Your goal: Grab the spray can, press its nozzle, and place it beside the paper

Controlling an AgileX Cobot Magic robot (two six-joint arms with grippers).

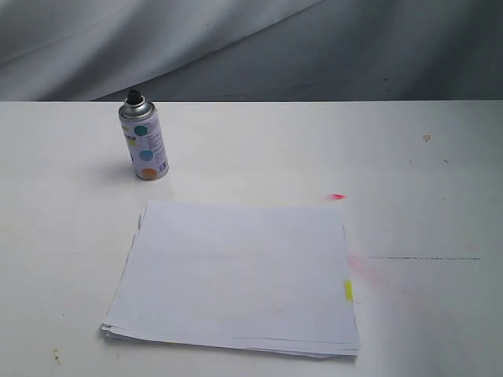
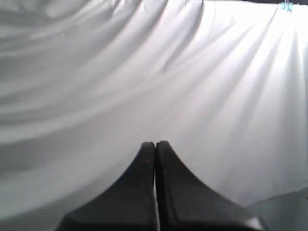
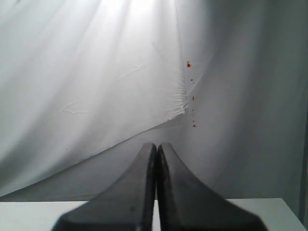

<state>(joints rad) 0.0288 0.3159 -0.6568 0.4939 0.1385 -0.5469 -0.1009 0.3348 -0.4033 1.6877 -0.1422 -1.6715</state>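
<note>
The spray can [image 1: 143, 143], silver-white with coloured dots, stands upright on the white table at the back left, its black nozzle [image 1: 134, 96] on top. The paper [image 1: 236, 275], a thin white stack with a small yellow tab at its right edge, lies in front of the can, a short gap between them. Neither arm shows in the exterior view. In the left wrist view my left gripper [image 2: 155, 143] is shut with nothing in it, facing a white cloth. My right gripper [image 3: 157, 145] is likewise shut and empty, facing the cloth above the table's edge.
A white draped cloth [image 1: 236, 39] hangs behind the table. A small red mark [image 1: 337, 196] and a pinkish smear [image 1: 365, 271] lie on the table [image 1: 424, 196] right of the paper, with a thin dark line beside them.
</note>
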